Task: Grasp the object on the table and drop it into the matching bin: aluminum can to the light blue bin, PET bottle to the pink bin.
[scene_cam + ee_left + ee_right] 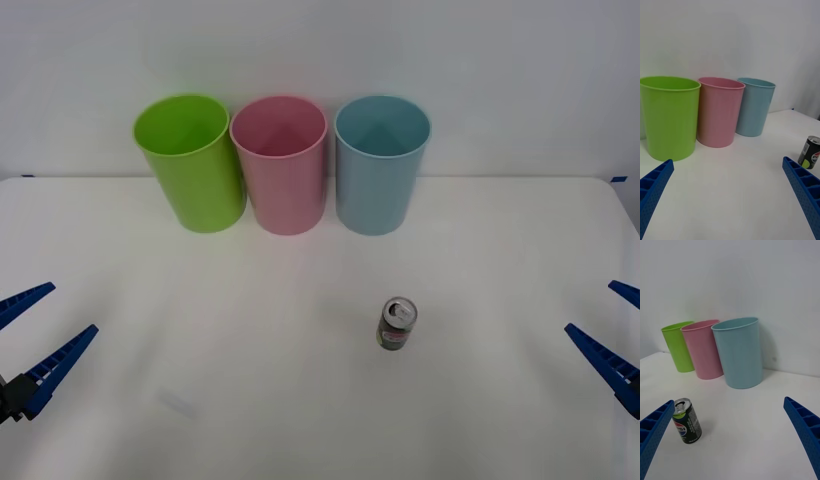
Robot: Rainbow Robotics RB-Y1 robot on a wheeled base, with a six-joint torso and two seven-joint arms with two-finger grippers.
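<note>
Small dark aluminum can [397, 323] upright on wide matte white table [250, 400], between spread-open left gripper [28, 335] and spread-open right gripper [612, 330], nearer the right, plain white wall [500, 60] behind.

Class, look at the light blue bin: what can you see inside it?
From the front view, the light blue bin shows only its own bare blue inner wall; its floor sits in shadow, so nothing can be confirmed there. The aluminum can stands upright on the table.

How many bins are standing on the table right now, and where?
3, in a row along the white table's far edge by the wall: the round lime green plastic bin on the robot's left, the round pink plastic bin in the middle, the round light blue plastic bin on the right.
</note>
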